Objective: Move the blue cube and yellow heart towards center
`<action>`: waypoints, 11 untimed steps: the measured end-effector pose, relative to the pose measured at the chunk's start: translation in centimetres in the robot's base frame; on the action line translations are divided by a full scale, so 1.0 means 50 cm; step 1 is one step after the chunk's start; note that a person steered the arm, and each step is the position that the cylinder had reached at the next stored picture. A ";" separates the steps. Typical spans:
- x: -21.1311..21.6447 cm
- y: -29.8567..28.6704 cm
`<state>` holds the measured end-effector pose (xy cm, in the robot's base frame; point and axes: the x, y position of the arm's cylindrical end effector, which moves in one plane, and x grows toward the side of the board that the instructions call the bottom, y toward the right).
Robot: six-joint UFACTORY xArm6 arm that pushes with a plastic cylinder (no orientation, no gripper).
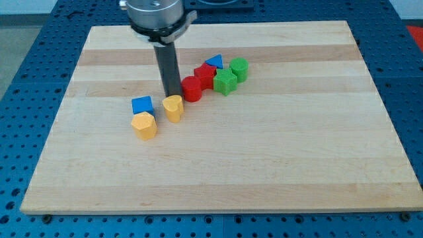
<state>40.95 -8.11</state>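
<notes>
The blue cube (142, 104) lies left of the board's middle, touching a yellow block (144, 125) just below it. The yellow heart (173, 108) stands just to the right of the cube. My tip (171, 96) is right behind the heart, at its upper edge, and looks to be touching it. The rod rises straight up from there to the arm's grey head at the view's top.
A cluster lies up and right of the tip: a red cylinder (192, 88), a red block (205, 75), a blue triangular block (214, 62), a green star-like block (225, 82) and a green block (239, 69). The wooden board (264, 165) sits on a blue perforated table.
</notes>
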 end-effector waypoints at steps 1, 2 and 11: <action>-0.012 -0.003; -0.016 -0.135; 0.091 0.077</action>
